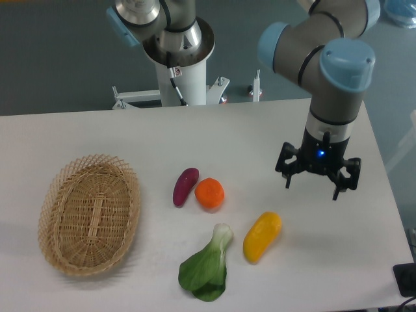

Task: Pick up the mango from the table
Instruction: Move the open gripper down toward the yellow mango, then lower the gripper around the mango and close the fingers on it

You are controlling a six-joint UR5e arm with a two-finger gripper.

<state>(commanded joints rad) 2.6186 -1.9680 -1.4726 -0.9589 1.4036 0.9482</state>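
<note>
While the black two-finger gripper [312,187] hangs open, empty, the smooth yellow-orange oval mango [262,236] lies near-left below on the white table [78,136], ungrasped.

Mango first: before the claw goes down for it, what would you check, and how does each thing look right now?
1. Claw open: ok, fingers spread and empty.
2. Claw above the mango: not ok, it hangs up and to the right of it.
3. Mango in plain view: ok.
4. Room around the mango: ok, the leafy green lies close but apart; the orange is farther.
5. Claw turned to span the mango's narrow width: cannot tell.
</note>
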